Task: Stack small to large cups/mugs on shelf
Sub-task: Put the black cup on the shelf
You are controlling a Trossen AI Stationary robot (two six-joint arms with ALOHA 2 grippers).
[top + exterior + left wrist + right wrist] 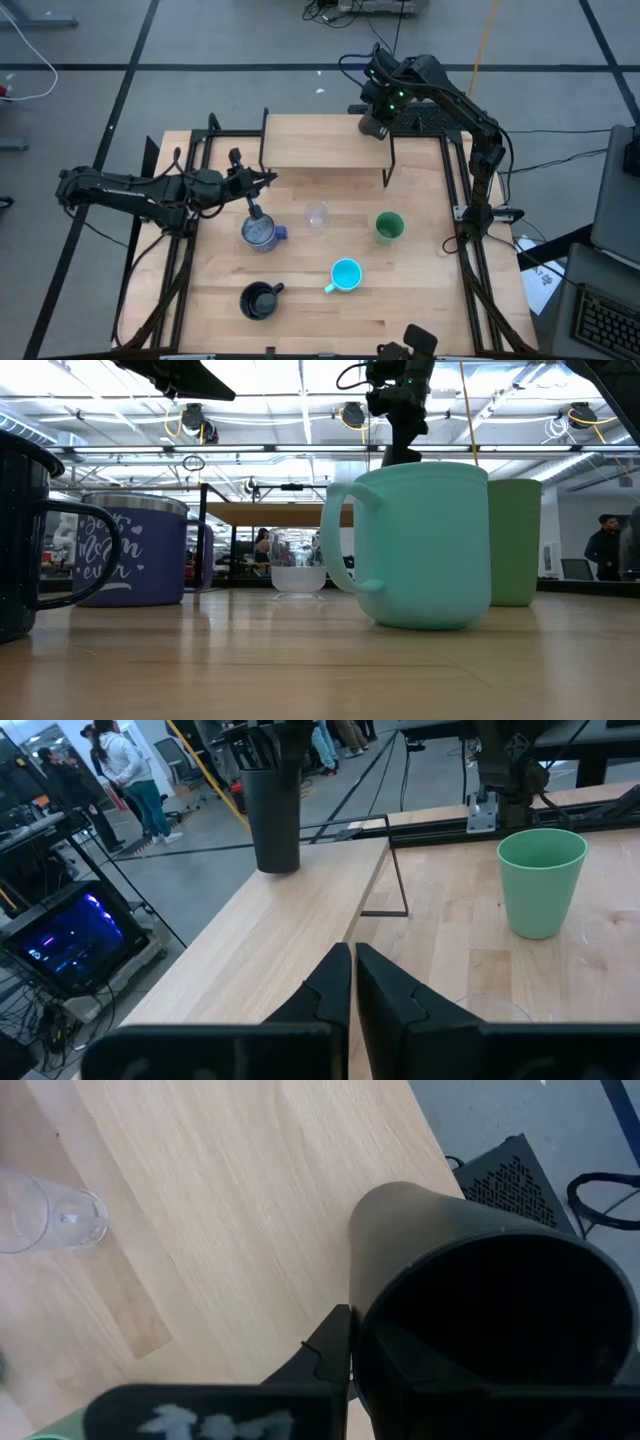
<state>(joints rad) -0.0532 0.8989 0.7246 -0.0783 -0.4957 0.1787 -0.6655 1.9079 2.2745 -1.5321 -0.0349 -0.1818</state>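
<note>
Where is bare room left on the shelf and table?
Shelf: bare except its right end, where the right gripper holds the black tumbler. Table: free along the front right, past the cyan mug. Crowded mid-table: purple mug, glass, green cup.

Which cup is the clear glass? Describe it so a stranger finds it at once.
Start at the raised wooden shelf at the back of the table. Just in front of its front edge, down on the tabletop, stands the small clear glass, between the purple mug and the green cup. It is the only see-through one, and has no handle.
</note>
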